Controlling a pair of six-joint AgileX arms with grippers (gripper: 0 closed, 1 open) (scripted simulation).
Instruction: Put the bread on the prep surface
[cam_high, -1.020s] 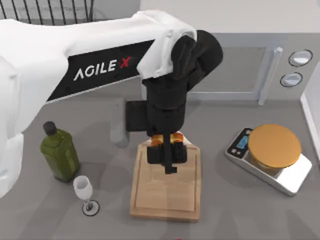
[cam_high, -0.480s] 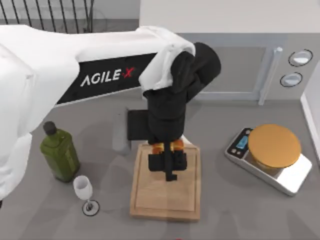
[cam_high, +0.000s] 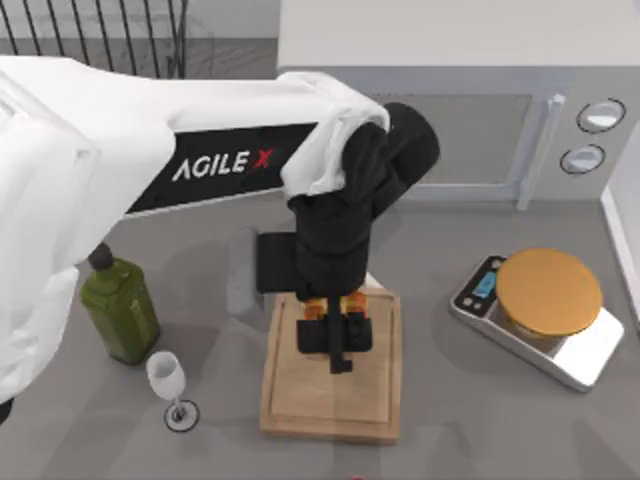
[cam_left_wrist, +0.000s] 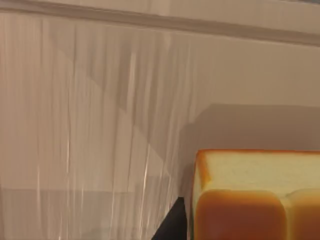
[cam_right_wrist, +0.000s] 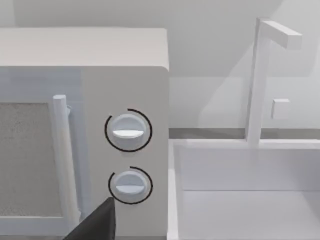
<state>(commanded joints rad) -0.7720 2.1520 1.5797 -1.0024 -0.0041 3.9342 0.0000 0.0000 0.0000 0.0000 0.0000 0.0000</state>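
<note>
One bread (cam_high: 335, 301), one board (cam_high: 331, 398), one bottle (cam_high: 119, 309), one glass (cam_high: 166, 377), one scale (cam_high: 540, 316), one microwave (cam_high: 470, 140)

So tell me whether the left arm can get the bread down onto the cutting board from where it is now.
Probably yes. The left pincer is over the cutting board with the bread in it, and the wood beneath looks bare, so the way down seems free.

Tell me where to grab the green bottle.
Likely the bottle by its wide body, below the shoulder, from the side away from the glass: it stands upright and its capped neck is thin. The left gripper holds the bread over the board.
</note>
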